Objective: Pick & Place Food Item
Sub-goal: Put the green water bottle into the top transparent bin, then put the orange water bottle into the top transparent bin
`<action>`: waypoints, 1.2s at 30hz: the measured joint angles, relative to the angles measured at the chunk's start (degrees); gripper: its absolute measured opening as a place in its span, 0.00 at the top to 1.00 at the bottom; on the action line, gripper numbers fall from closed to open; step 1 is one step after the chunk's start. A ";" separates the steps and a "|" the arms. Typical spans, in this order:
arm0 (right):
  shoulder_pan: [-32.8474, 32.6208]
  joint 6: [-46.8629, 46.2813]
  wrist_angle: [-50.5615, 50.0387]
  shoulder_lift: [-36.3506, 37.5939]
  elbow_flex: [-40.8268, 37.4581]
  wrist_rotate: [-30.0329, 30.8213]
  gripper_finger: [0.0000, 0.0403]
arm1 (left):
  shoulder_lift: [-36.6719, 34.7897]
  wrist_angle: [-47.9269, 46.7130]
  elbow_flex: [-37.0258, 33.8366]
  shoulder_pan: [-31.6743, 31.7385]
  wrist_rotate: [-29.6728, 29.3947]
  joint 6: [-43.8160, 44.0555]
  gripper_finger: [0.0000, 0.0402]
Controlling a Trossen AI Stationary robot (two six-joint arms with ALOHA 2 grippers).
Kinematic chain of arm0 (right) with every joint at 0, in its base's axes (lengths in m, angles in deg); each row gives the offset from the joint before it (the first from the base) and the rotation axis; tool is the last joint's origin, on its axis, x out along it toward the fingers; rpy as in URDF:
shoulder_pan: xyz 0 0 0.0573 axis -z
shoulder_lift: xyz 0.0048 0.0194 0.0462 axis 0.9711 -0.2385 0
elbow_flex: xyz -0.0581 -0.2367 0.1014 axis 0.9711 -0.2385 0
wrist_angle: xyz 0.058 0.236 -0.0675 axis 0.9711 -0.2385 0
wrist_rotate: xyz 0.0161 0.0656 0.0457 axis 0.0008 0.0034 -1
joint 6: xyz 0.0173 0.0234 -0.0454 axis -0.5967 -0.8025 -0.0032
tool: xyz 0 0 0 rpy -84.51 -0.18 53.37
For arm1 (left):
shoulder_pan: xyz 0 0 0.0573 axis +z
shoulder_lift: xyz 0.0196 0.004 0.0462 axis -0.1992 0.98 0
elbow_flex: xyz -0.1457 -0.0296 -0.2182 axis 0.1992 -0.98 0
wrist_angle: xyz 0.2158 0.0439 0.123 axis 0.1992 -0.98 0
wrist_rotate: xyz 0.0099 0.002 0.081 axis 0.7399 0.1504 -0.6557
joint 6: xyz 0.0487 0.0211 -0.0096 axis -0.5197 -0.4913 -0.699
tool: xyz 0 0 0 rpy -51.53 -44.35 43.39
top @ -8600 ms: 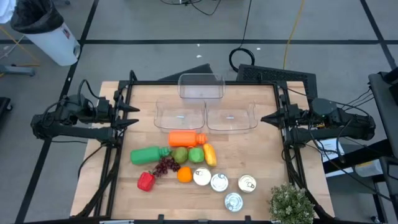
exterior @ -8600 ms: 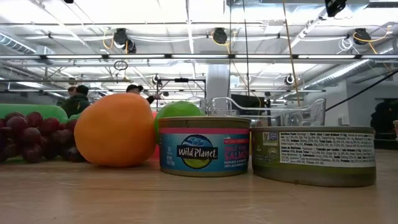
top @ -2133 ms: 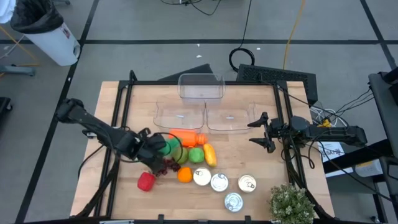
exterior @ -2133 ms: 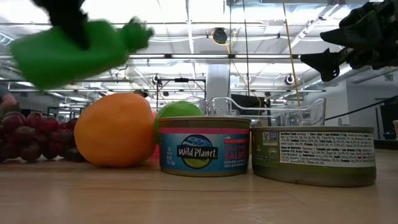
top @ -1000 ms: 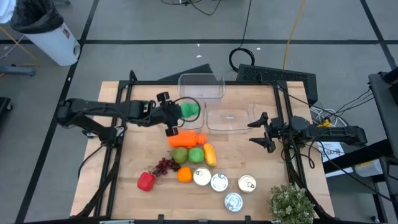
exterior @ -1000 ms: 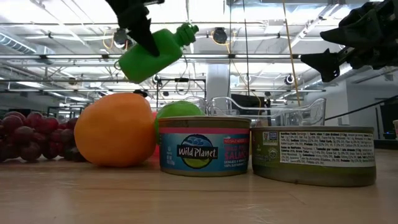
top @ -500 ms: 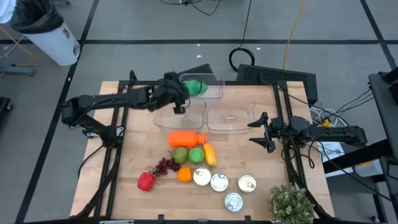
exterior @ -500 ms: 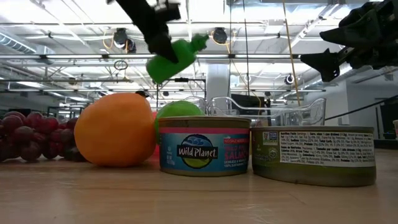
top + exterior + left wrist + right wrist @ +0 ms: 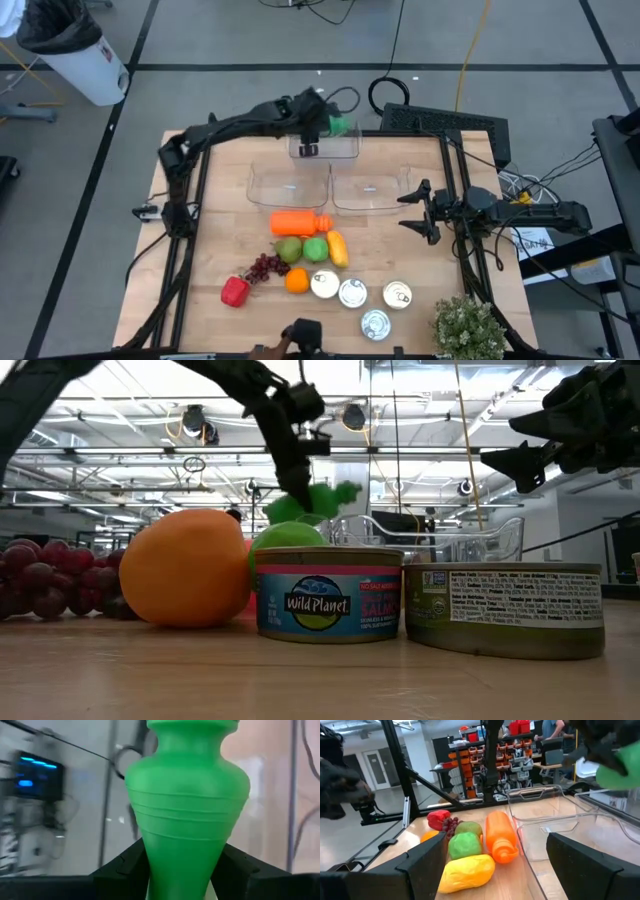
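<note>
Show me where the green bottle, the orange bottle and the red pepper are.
green bottle (image 9: 187, 815): left wrist view, middle of its body.
orange bottle (image 9: 296, 223): high view, middle of its body.
red pepper (image 9: 234, 291): high view, its centre.

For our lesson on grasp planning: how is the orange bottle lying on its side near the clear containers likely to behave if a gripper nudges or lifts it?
The orange bottle lies on its side and looks round-bodied, so a nudge across its length would probably roll it. Its smooth, glossy plastic may slip between fingers. It looks like a rigid toy, likely light and stiff rather than floppy.
</note>
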 joint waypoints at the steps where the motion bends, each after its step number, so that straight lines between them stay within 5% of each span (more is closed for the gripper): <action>1: 0.00 0.00 0.00 0.00 0.00 -0.02 0.21 | 1.13 -1.13 0.65 0.20 0.13 -0.91 0.56; 11: 0.00 -0.05 -0.45 -0.02 0.00 -0.26 0.21 | 7.55 -0.40 0.96 1.03 -2.38 -3.45 0.56; 16: 0.00 0.12 -0.82 -0.07 0.00 -0.26 0.21 | 8.16 0.17 1.00 -0.25 -10.83 -2.11 0.41; 25: 0.00 -0.06 -0.83 -0.09 -0.02 -0.28 0.21 | 8.04 0.13 1.00 -2.91 -11.91 -0.45 0.16; 36: 0.00 -0.17 -0.82 -0.09 -0.01 -0.28 0.21 | -3.35 -9.27 1.00 -7.46 -13.12 10.43 0.13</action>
